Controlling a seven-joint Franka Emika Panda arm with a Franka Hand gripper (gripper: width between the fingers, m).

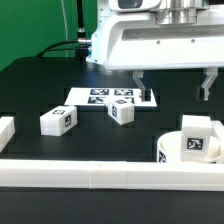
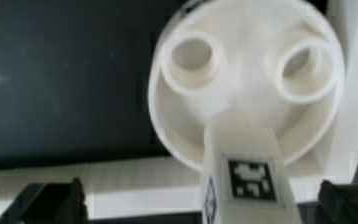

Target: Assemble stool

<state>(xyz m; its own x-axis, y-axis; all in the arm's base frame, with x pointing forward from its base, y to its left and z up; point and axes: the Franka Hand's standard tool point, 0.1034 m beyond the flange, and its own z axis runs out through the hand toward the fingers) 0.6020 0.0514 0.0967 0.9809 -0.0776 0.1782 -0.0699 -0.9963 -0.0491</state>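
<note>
- Short border rail (image 1: pixel 5 130): at the exterior view's far left edge, well apart from the gripper.
- First loose leg (image 1: pixel 58 121): lies on the black table (image 1: pixel 40 85), far to the exterior view's left of the gripper; two marker tags face the camera.
- Marker board (image 1: pixel 78 97): flat on the table, to the exterior view's left of the gripper, reaching to just beside the nearer finger (image 1: pixel 140 85).
- Second loose leg (image 1: pixel 122 111): at the marker board's front edge, near that same finger and lower than it.
- Gripper (image 1: pixel 173 92) (image 2: pixel 197 205): jaws spread wide, holding nothing, hanging clear of the table.
- Seat (image 1: pixel 167 150) (image 2: pixel 247 40): lies directly under the gripper with its underside up; two round sockets (image 2: pixel 201 60) are uncovered.
- Third leg (image 1: pixel 197 135) (image 2: pixel 247 175): stands upright on the seat, between the fingers' line and below it, untouched.
- Long border rail (image 1: pixel 100 176): runs along the table's front, just beside the seat.
</note>
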